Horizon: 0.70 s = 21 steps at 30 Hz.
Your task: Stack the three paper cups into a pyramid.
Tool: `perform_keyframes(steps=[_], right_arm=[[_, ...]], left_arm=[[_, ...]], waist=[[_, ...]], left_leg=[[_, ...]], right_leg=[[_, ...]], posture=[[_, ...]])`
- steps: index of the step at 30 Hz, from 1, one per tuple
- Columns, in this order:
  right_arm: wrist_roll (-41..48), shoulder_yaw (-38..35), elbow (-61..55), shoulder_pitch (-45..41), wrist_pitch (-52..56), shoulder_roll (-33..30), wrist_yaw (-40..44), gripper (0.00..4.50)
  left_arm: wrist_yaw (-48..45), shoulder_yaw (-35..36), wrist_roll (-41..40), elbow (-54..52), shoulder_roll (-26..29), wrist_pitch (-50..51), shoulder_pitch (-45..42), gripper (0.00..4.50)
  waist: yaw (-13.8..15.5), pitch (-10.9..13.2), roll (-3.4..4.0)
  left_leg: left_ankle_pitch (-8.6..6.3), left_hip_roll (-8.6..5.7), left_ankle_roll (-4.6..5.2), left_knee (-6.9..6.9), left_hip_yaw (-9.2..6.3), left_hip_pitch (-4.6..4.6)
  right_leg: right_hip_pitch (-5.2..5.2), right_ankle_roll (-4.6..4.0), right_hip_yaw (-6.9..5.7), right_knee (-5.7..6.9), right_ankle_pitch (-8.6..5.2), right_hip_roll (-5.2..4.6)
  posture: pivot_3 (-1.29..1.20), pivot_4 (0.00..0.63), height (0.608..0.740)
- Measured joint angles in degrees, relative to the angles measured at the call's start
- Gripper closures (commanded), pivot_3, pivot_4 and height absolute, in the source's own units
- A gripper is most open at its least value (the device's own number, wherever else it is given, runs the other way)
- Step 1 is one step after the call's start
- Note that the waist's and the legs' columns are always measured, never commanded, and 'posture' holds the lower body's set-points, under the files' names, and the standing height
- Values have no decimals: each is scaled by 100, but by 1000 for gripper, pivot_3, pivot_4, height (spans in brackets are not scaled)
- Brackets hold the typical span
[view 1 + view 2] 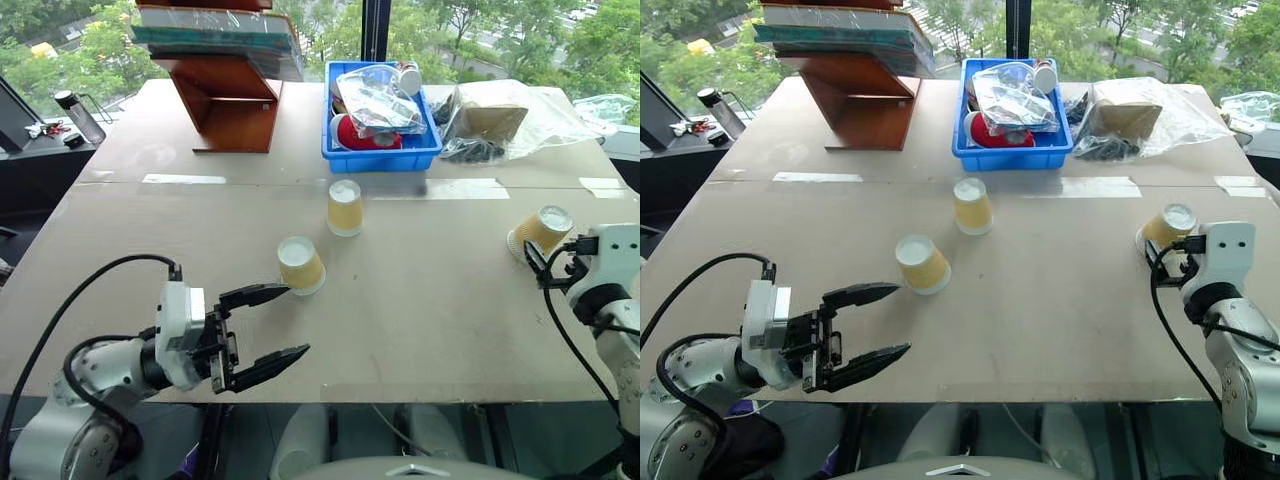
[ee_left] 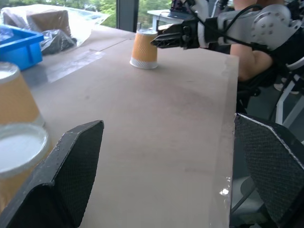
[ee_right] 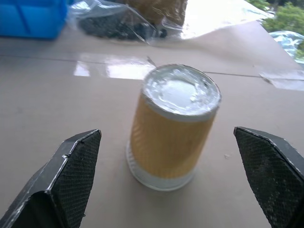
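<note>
Three paper cups point(image 1: 345, 207) upside down, apart; left claw point(image 1: 272, 326), right claw point(image 3: 171, 180) both released

blue bin point(image 1: 380, 155), wooden stand point(image 1: 228, 100), perhaps books point(image 1: 215, 30)

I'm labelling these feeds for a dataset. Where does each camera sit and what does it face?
Head stereo pair: looks forward and down over the table; shows left gripper and right gripper.
Left wrist view: looks across the table between its open fingers toward the far cup.
Right wrist view: faces that upside-down cup between its open fingers.
Both wrist views share this cup.
</note>
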Motion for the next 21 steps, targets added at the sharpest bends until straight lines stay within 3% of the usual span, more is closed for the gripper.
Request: perform_keyframes(steps=[21], right_arm=[[-235,221,1318,-1088,-343,182,-47,57]], left_arm=[[194,48,-142,-183,16,26,103,0]], waist=[[-30,5,11]], left_leg=[[-12,0,21,4,8,7]], right_leg=[[0,1,9,8,1,3]], posture=[[0,150,740]])
